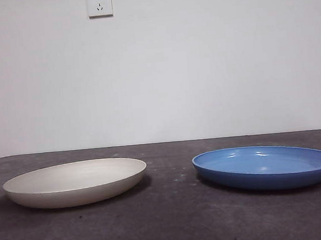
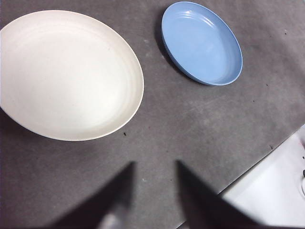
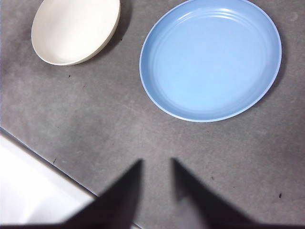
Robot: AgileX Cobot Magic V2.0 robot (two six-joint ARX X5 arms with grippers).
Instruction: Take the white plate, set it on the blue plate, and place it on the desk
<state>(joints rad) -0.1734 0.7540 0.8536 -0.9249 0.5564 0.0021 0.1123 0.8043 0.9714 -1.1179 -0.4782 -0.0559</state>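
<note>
The white plate (image 1: 76, 182) lies on the desk (image 1: 175, 220) at the left, empty. The blue plate (image 1: 266, 167) lies at the right, empty, a gap between them. Neither arm shows in the front view. In the left wrist view my left gripper (image 2: 153, 167) hangs open and empty above bare desk, short of the white plate (image 2: 66, 76), with the blue plate (image 2: 202, 43) farther off. In the right wrist view my right gripper (image 3: 156, 164) hangs open and empty above bare desk, short of the blue plate (image 3: 212, 59); the white plate (image 3: 74, 28) is off to the side.
A white wall with a socket (image 1: 99, 3) stands behind the desk. The desk's edge and a white surface beyond it show in the left wrist view (image 2: 276, 186) and in the right wrist view (image 3: 33, 186).
</note>
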